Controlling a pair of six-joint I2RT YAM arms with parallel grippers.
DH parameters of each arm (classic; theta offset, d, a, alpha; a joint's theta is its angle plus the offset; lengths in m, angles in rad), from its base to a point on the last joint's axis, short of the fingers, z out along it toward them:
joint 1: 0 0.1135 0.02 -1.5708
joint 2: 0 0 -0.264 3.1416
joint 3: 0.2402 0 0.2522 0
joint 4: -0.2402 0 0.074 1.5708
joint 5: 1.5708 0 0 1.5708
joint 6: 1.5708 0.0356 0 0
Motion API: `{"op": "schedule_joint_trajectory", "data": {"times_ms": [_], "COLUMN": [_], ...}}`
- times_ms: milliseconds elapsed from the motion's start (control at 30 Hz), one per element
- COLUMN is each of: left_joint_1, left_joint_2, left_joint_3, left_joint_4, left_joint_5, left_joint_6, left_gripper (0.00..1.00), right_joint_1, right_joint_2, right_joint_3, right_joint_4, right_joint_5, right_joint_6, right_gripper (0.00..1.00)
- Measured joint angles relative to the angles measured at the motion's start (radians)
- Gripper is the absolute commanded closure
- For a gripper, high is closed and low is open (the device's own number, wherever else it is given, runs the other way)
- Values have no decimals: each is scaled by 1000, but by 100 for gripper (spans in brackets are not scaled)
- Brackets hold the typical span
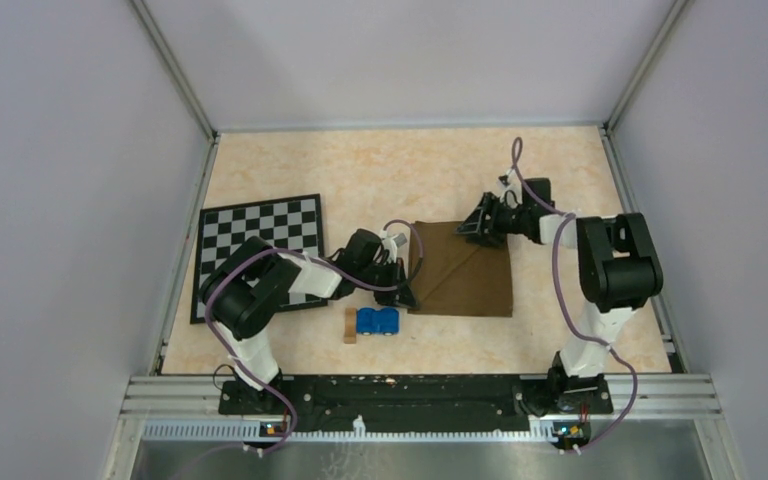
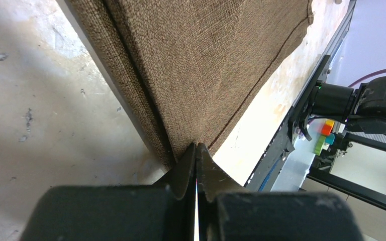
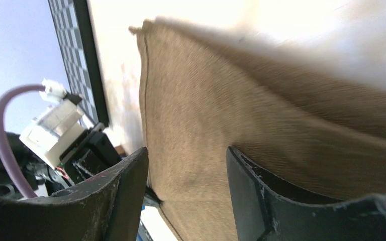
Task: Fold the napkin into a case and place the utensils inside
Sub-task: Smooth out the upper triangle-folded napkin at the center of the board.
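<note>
The dark brown napkin lies mid-table with a diagonal fold line across it. My left gripper is at its near-left corner and is shut on that corner; in the left wrist view the closed tips pinch the layered cloth. My right gripper is at the napkin's far edge, open, with its fingers spread just above the cloth and nothing between them. No long narrow case shows. No utensils are in view.
A black-and-white checkered mat lies to the left, under the left arm. A blue object and a small tan wooden block sit just left of the napkin's near-left corner. Frame walls surround the table.
</note>
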Motion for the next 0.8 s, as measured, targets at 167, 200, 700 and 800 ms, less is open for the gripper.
{"op": "schedule_joint_trajectory", "data": {"times_ms": [167,200,700,800], "left_joint_1": [0,-1,23,66], "left_joint_2": [-7,-13,26,140], "left_joint_3": [2,5,426,536], "left_joint_4": [-13,-31,-257,-250], "left_joint_5": [-5,-8,-10,-17], "left_joint_6": [2,6,49,64], "left_gripper": [92,88,90,94], "right_joint_1": [-45,-45,-83,-84], "right_joint_2": [-10,-25,-77,-76], "right_joint_3": [116,130,115,108], "right_joint_4": [-73,-83,-105,-105], "right_joint_5": [50,66,130,127], "right_joint_6": [-35,-39,-21,-20], "right_gripper": [41,42,66,69]}}
